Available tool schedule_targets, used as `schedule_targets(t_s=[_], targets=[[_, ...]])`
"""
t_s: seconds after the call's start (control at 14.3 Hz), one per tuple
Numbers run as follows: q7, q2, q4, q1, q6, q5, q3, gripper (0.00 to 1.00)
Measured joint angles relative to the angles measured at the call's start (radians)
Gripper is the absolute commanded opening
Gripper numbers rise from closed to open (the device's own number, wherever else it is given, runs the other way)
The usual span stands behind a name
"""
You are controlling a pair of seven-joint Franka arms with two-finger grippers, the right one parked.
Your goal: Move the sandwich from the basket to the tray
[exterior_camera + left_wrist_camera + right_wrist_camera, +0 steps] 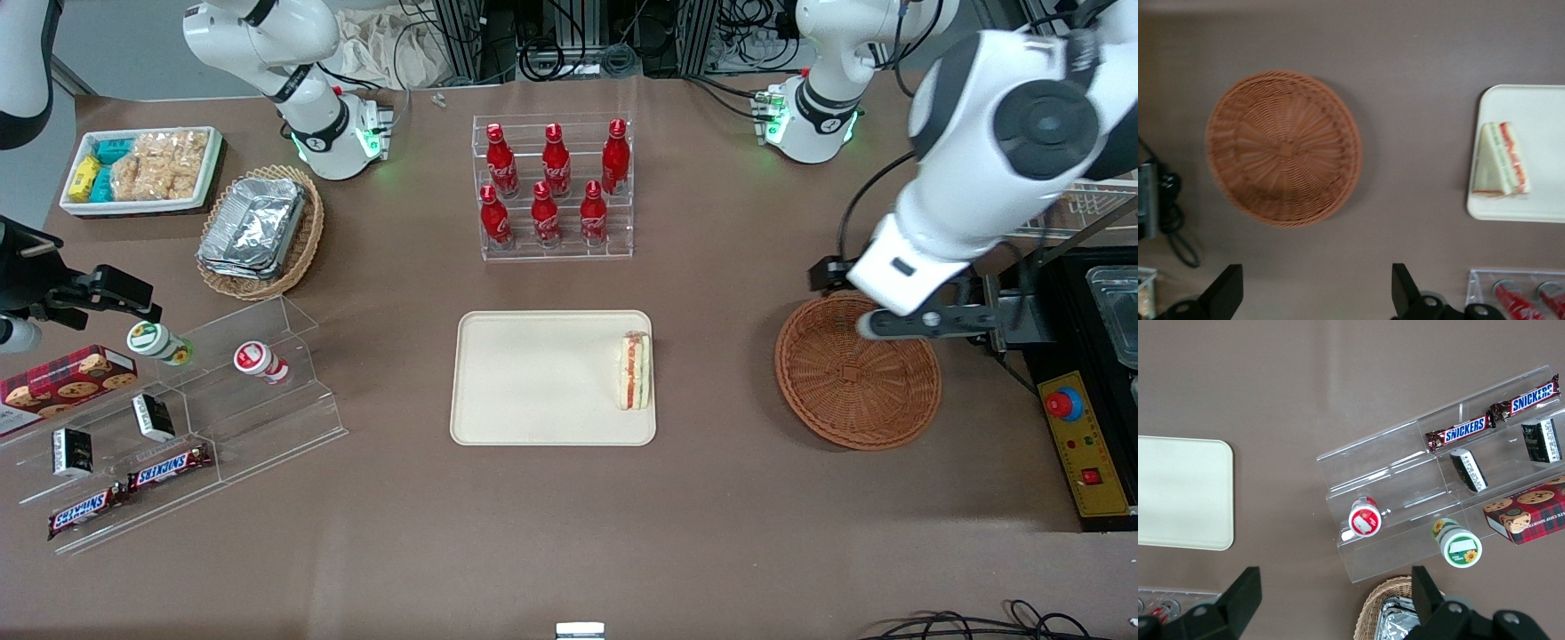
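Note:
The sandwich (635,371) (1501,160), a white wedge with red and green filling, lies on the cream tray (533,382) (1538,203) (1181,493), at the tray's edge toward the working arm's end. The reddish-brown wicker basket (853,391) (1283,148) stands beside the tray with nothing in it. My left gripper (929,322) (1315,293) hangs above the basket's rim, at the part farther from the front camera. Its fingers (1228,293) are spread wide, open, with only bare table between them.
A clear rack of red cola bottles (553,187) (1518,300) stands farther from the front camera than the tray. A black control box with a red button (1080,444) sits beside the basket. A foil-container basket (260,233), white snack bin (142,169) and acrylic snack stand (178,418) lie toward the parked arm's end.

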Motion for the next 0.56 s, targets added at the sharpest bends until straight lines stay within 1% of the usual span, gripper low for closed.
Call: schedule_targets(t_s=[0.14, 0.35, 0.56], targets=[[0.067, -0.033, -0.001, 0.002, -0.050, -0.007, 0.075, 1.00], [0.149, -0.092, -0.023, 0.004, -0.069, -0.038, 0.171, 1.00], [0.164, -0.124, -0.050, 0.004, -0.068, -0.041, 0.194, 1.00]])
